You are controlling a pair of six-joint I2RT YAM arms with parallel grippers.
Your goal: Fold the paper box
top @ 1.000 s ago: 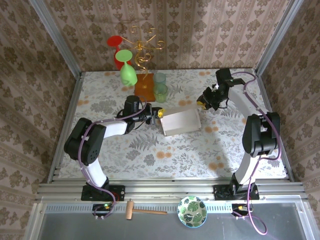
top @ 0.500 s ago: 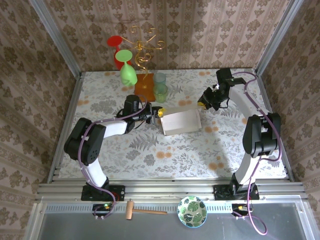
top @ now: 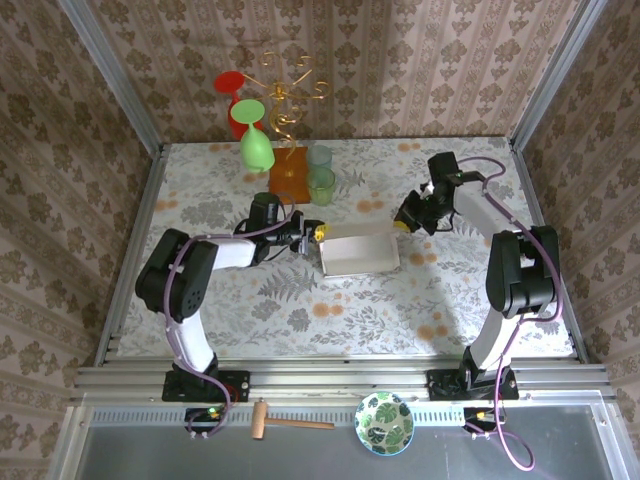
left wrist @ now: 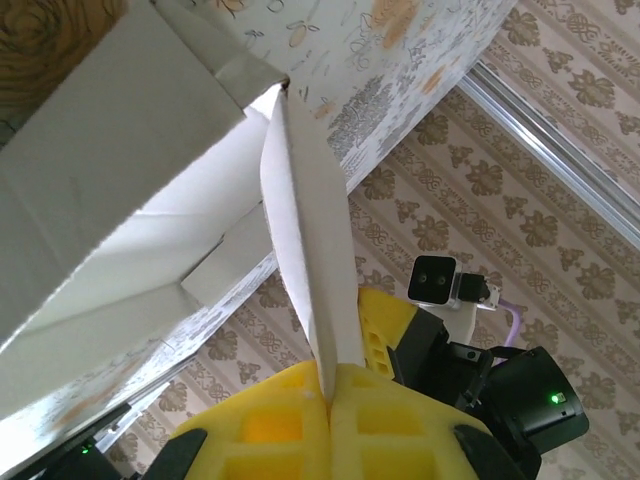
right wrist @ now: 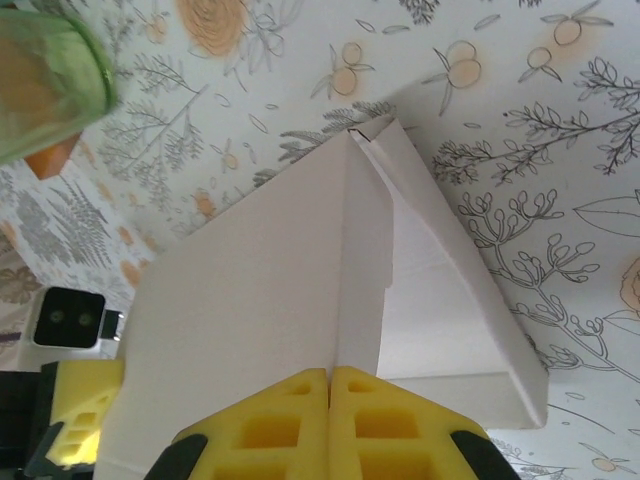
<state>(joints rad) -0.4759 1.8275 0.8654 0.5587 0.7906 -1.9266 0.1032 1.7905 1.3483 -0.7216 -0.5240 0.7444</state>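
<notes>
The paper box [top: 358, 250] lies on the floral table between the two arms, a pale cardboard tray with raised walls. My left gripper [top: 318, 232] is at its left end, and its yellow fingers [left wrist: 270, 430] are shut on a thin upright flap of the box [left wrist: 310, 260]. My right gripper [top: 402, 222] is at the box's far right corner. In the right wrist view its gripper [right wrist: 328, 376] is shut with the edge of a box wall [right wrist: 362, 270] running down into the seam between the pads. The box's inner floor [right wrist: 440, 310] lies to the right of that wall.
An orange block [top: 290, 178] and two green cups [top: 320, 183] stand just behind the box, with a green glass [top: 256, 148], a red glass [top: 233, 95] and a gold wire stand [top: 285, 90] further back. A wooden mallet [top: 285, 422] and a patterned bowl [top: 385, 422] lie on the near ledge.
The right gripper has moved toward the front and nearer to the box's right corner and closed on its wall. The box has shifted slightly and looks flatter. The left gripper keeps its hold.
</notes>
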